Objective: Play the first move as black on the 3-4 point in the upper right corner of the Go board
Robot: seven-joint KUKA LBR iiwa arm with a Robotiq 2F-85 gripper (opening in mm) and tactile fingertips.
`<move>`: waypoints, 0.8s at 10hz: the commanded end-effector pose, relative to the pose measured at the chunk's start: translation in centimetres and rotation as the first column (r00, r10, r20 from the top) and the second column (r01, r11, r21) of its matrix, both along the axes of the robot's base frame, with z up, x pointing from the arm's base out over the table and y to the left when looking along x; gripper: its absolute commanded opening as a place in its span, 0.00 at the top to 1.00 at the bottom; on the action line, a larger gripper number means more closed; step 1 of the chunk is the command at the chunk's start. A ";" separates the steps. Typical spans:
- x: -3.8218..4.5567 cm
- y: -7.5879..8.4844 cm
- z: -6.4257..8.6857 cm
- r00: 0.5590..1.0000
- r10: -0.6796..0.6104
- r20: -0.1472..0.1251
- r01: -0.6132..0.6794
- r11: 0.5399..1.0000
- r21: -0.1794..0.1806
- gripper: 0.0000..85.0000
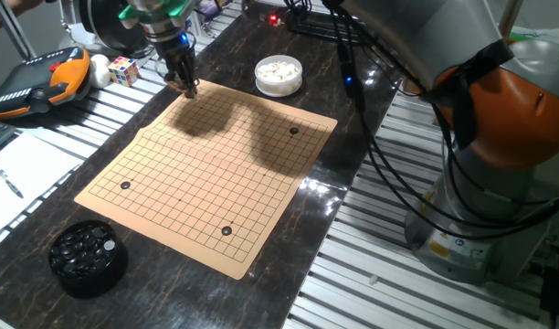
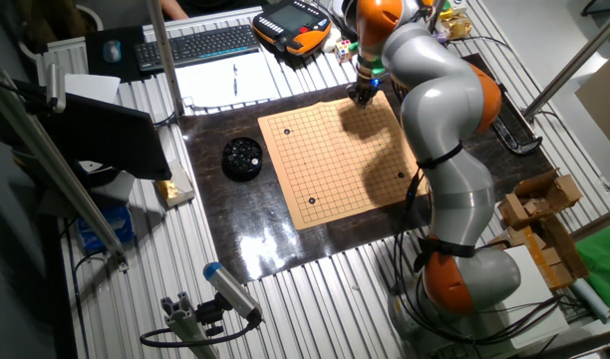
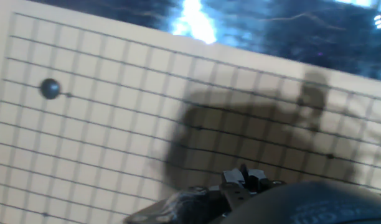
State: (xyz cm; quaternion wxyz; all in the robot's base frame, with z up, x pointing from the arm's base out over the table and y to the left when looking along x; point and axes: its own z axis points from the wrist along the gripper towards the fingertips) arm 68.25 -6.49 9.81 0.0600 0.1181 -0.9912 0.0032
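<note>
The wooden Go board (image 1: 206,183) lies on the dark table and also shows in the other fixed view (image 2: 335,160). My gripper (image 1: 190,90) stands upright with its tip held above the board's far left corner region, also seen from the other side (image 2: 363,97). Its fingers look drawn together; I cannot make out a stone between them. Three black stones lie on the board (image 1: 293,131), (image 1: 125,185), (image 1: 226,231). The hand view is blurred and shows grid lines, one black stone (image 3: 50,88) and the hand's shadow.
A black bowl of black stones (image 1: 86,256) stands off the board's near left corner. A white bowl of white stones (image 1: 279,74) stands behind the board. A Rubik's cube (image 1: 124,69) and an orange pendant (image 1: 42,78) lie at the far left. Cables (image 1: 371,137) hang on the right.
</note>
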 end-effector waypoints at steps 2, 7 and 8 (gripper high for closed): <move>0.01 0.0 0.0 1.000 -0.023 -0.004 0.023 1.000 0.016 0.99; 0.01 0.0 0.0 0.988 -0.155 -0.003 0.155 0.988 0.028 0.98; 0.01 0.0 0.0 0.990 -0.140 0.004 0.140 0.990 0.034 0.98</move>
